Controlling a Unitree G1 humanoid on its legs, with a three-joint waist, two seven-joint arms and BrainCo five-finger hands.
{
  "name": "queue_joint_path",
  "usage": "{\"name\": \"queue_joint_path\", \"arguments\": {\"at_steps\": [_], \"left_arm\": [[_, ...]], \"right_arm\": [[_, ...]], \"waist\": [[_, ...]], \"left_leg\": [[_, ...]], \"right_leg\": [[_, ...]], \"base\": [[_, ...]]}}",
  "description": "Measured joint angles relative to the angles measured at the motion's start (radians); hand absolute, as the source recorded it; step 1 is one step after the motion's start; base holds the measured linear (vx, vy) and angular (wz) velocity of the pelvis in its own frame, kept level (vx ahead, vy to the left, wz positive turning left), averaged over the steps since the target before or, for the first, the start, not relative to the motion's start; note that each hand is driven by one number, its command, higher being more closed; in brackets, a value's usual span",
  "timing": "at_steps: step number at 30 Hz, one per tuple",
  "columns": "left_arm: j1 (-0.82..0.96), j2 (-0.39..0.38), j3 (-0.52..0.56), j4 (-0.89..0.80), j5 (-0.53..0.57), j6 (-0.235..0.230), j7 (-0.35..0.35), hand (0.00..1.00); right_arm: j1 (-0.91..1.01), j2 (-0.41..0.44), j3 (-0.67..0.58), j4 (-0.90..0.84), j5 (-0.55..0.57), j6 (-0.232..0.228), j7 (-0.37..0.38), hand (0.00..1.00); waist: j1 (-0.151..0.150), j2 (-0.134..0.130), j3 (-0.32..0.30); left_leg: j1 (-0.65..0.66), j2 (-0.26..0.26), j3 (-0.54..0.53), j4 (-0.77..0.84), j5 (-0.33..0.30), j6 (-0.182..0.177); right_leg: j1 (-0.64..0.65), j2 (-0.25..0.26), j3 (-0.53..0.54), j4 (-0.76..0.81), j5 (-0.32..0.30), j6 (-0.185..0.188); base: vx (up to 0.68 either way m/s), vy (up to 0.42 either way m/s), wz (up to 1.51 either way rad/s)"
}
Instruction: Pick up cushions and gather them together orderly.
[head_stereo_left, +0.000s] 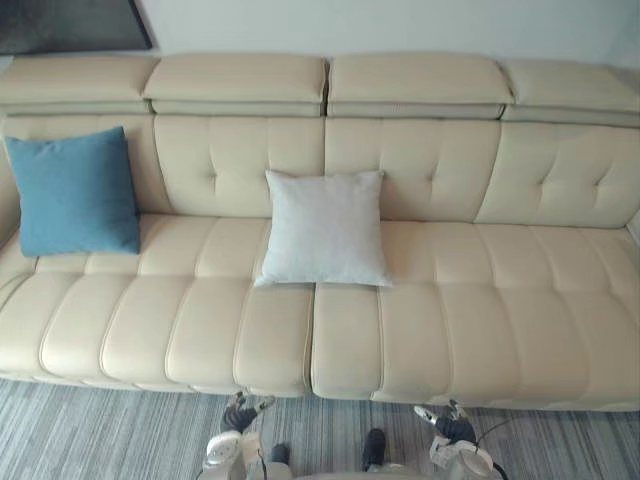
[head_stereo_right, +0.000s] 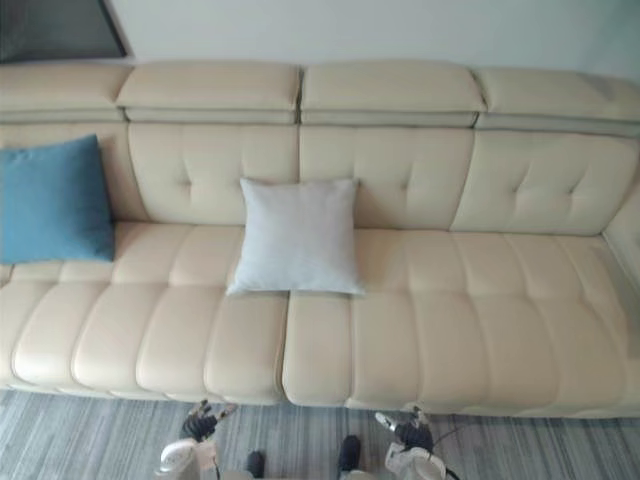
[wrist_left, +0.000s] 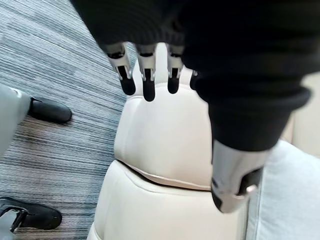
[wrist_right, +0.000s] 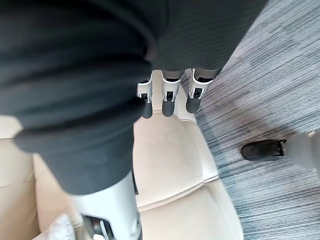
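Blue cushion (head_stereo_left: 75, 190): far left end of the sofa (head_stereo_left: 480, 300), standing on the seat, leaning on the backrest.
White cushion (head_stereo_left: 322, 228): middle of the sofa, leaning on the backrest, well apart from the blue one.
Left hand (head_stereo_left: 240, 414): low, in front of the sofa's front edge, over the striped carpet (head_stereo_left: 100, 430); fingers (wrist_left: 145, 80) straight and relaxed, nothing held.
Right hand (head_stereo_left: 450, 425): low by the sofa front, right of the left hand; fingers (wrist_right: 168, 100) loose and extended, empty.
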Motion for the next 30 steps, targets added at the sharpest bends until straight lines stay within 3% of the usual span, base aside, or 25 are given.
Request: {"name": "queue_joint_path", "arguments": {"at_steps": [8,12,13,15,16,17,18,19,20,22,24,27,30], "left_arm": [[0.011,0.005,0.029,0.041,0.03,0.019,-0.006,0.0],[-0.011,0.005,0.026,0.036,0.045,0.019,-0.005,0.0],[-0.021,-0.001,0.029,0.03,0.053,0.018,-0.003,0.0],[-0.027,-0.003,0.03,0.016,0.054,0.017,0.0,0.0],[-0.027,0.006,0.03,0.002,0.054,0.017,0.003,0.0],[-0.025,0.009,0.03,-0.004,0.052,0.018,0.004,0.0],[-0.023,0.011,0.031,-0.018,0.051,0.018,0.005,0.0],[-0.024,0.011,0.031,-0.019,0.051,0.018,0.005,0.0],[-0.036,0.001,0.032,-0.037,0.051,0.019,0.01,0.0],[-0.063,-0.036,0.023,-0.039,0.049,0.018,0.024,0.0],[-0.063,-0.046,0.008,-0.034,0.046,0.019,0.026,0.0],[-0.063,-0.058,0.006,-0.038,0.045,0.018,0.024,0.0],[-0.059,-0.057,0.008,-0.048,0.043,0.018,0.024,0.0]], "right_arm": [[-0.007,-0.002,-0.039,0.074,-0.039,0.025,0.003,0.0],[-0.037,-0.001,0.007,0.071,-0.04,0.03,0.001,0.0],[-0.054,0.001,0.024,0.065,-0.04,0.03,0.001,0.0],[-0.056,0.011,0.039,0.065,-0.041,0.031,0.001,0.0],[-0.051,0.026,0.044,0.065,-0.042,0.031,0.002,0.0],[-0.054,0.031,0.046,0.065,-0.042,0.031,0.002,0.0],[-0.073,0.035,0.059,0.065,-0.044,0.031,-0.001,0.0],[-0.076,0.036,0.06,0.065,-0.044,0.031,-0.002,0.0],[-0.112,0.033,0.062,0.063,-0.047,0.031,-0.005,0.0],[-0.149,0.022,0.073,0.019,-0.046,0.021,-0.016,0.0],[-0.153,0.022,0.083,0.023,-0.046,0.019,-0.019,0.0],[-0.114,0.025,0.081,0.026,-0.045,0.026,-0.038,0.0],[-0.116,0.018,0.081,0.026,-0.045,0.028,-0.04,0.0]], "waist": [[-0.007,-0.012,-0.013],[-0.015,-0.017,0.031],[-0.005,-0.013,0.029],[-0.005,-0.021,0.036],[-0.004,-0.053,0.037],[-0.002,-0.063,0.037],[0.01,-0.074,0.036],[0.01,-0.075,0.037],[0.018,-0.068,0.063],[0.049,0.003,0.101],[0.039,0.015,0.113],[0.025,0.004,0.114],[0.015,-0.011,0.109]], "left_leg": [[0.057,-0.012,0.026,0.003,-0.021,0.01],[0.052,-0.016,0.055,0.073,-0.048,0.026],[0.009,-0.002,0.063,0.092,-0.045,0.041],[-0.021,-0.011,0.048,0.12,-0.037,0.044],[-0.053,-0.033,0.022,0.168,-0.037,0.044],[-0.07,-0.037,0.019,0.185,-0.037,0.044],[-0.121,-0.038,0.017,0.225,-0.037,0.044],[-0.125,-0.038,0.018,0.228,-0.037,0.044],[-0.165,-0.015,0.027,0.262,-0.032,0.034],[-0.219,0.049,0.035,0.26,0.002,-0.02],[-0.226,0.068,0.043,0.216,0.059,-0.033],[-0.183,0.093,0.116,0.163,0.101,-0.009],[-0.164,0.076,0.111,0.196,0.053,-0.001]], "right_leg": [[0.041,-0.005,0.035,-0.001,0.003,0.005],[-0.026,-0.026,0.064,0.179,-0.048,0.024],[-0.068,-0.034,0.078,0.258,-0.084,0.053],[-0.141,-0.073,0.078,0.578,-0.237,0.051],[-0.125,-0.119,0.08,0.766,-0.3,0.089],[-0.115,-0.13,0.081,0.786,-0.312,0.09],[-0.094,-0.143,0.08,0.765,-0.35,0.1],[-0.094,-0.142,0.079,0.758,-0.351,0.1],[-0.075,-0.114,0.05,0.675,-0.38,0.075],[-0.042,-0.044,-0.003,0.498,-0.387,0.042],[-0.042,-0.023,-0.037,0.461,-0.374,-0.009],[-0.034,-0.028,-0.074,0.433,-0.352,-0.046],[-0.057,-0.041,-0.06,0.422,-0.339,-0.038]], "base": [[0.05,0.027,-0.12],[-0.06,0.051,-0.12],[-0.12,0.041,0.09],[-0.09,-0.045,0.4],[-0.05,-0.088,0.6],[-0.07,-0.163,0.57],[-0.09,-0.126,0.21],[-0.18,-0.204,0.08],[-0.3,-0.227,-0.19],[-0.37,-0.237,-0.31],[-0.29,-0.142,0.07],[-0.25,-0.092,0.31],[-0.14,0.034,0.04]]}}
